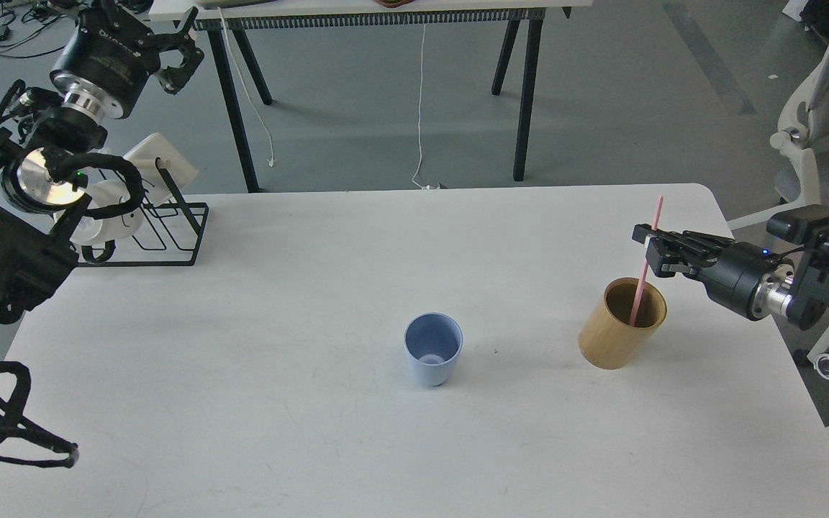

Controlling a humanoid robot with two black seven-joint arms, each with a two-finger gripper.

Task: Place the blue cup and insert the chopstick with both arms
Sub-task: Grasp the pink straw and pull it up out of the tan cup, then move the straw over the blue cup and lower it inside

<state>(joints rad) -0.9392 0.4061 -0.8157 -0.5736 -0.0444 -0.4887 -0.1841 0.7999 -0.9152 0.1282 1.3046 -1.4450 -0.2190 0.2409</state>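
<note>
The pale blue cup [433, 350] stands upright and empty near the middle of the white table [299, 288]. The pink chopstick [648, 252] leans slightly, with its lower end still inside the tan wooden cylinder [619, 331] at the right. My right gripper [649, 248] is shut on the chopstick's middle, just above and to the right of the cylinder's rim. My left gripper [173, 50] is raised high at the far left, beyond the table's back edge, with its fingers spread and empty.
A black wire rack [170, 230] holding a white mug [159, 169] stands at the table's back left. A second table's legs [522, 93] stand behind. A grey office chair [828, 122] is at the right, close to my right arm.
</note>
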